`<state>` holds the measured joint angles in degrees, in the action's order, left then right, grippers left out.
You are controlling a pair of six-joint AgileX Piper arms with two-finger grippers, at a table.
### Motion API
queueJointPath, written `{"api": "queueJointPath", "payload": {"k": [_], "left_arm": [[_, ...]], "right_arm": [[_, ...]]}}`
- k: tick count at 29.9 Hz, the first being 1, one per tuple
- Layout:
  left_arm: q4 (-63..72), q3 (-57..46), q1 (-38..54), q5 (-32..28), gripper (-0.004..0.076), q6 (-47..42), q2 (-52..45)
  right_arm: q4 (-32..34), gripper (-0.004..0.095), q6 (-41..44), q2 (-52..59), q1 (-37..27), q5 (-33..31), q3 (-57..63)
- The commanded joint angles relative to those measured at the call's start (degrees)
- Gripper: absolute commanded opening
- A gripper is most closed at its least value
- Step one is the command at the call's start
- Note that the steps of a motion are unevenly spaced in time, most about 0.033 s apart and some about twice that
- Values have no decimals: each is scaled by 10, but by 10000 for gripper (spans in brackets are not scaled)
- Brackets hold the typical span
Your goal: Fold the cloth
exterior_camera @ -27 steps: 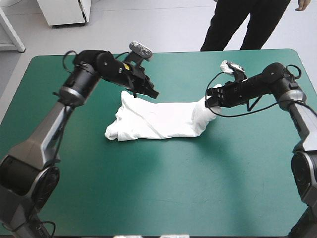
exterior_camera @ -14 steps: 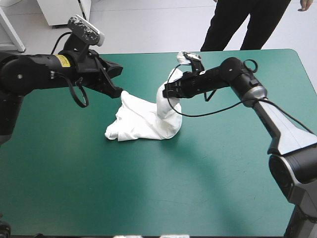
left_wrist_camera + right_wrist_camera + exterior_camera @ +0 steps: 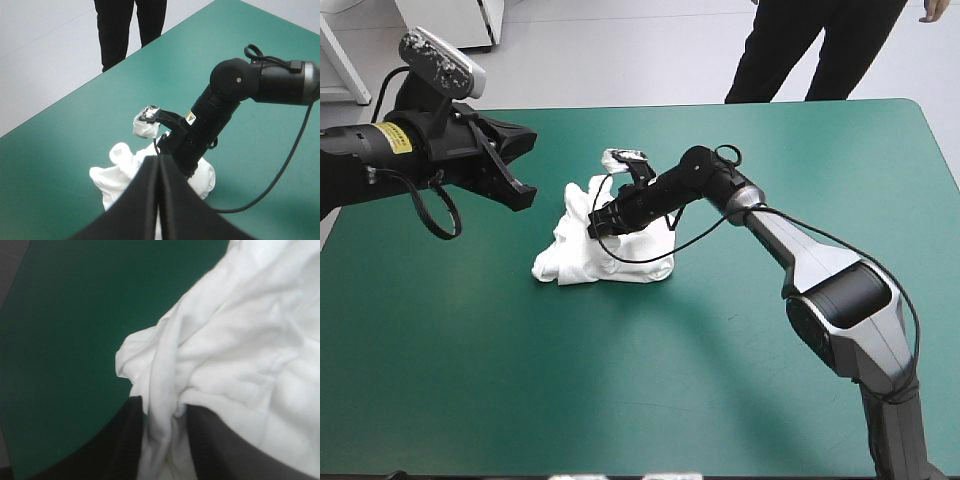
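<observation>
T-shirt (image 3: 625, 262): white, one crumpled heap on the teal-green worktop (image 3: 740, 380), left of centre, in the far half.
Right end effector (image 3: 599, 224): on top of the heap, black fingers nearly closed, a fold of T-shirt pinched between them.
Left end effector (image 3: 518, 172): raised to the heap's left, apart from it, fingers closed together, holding nothing.

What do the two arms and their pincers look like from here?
Left arm: black casing with a yellow label. Right arm: silver-grey links, black joints and a black forearm. Left pincer and right pincer: two broad black fingers each, curved like fins.
</observation>
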<state>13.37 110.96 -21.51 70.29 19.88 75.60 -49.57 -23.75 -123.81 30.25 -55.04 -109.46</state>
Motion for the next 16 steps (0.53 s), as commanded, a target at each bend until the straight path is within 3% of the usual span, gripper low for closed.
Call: {"api": "queueJointPath", "payload": {"k": [1, 4, 9, 16], "left_arm": [[6, 14, 1, -33, -10, -7, -14], [6, 14, 1, -32, -10, -7, -14], [6, 14, 0, -30, -10, -7, -20], [10, 0, 0, -26, -10, -9, -50]], "right_arm": [[-36, 546, -14, 34, 5, -24, -46], [-33, 626, -14, 34, 3, -61, -79], [39, 589, 34, 34, -6, -156, -160], [184, 586, 138, 83, -40, -165, -169]]}}
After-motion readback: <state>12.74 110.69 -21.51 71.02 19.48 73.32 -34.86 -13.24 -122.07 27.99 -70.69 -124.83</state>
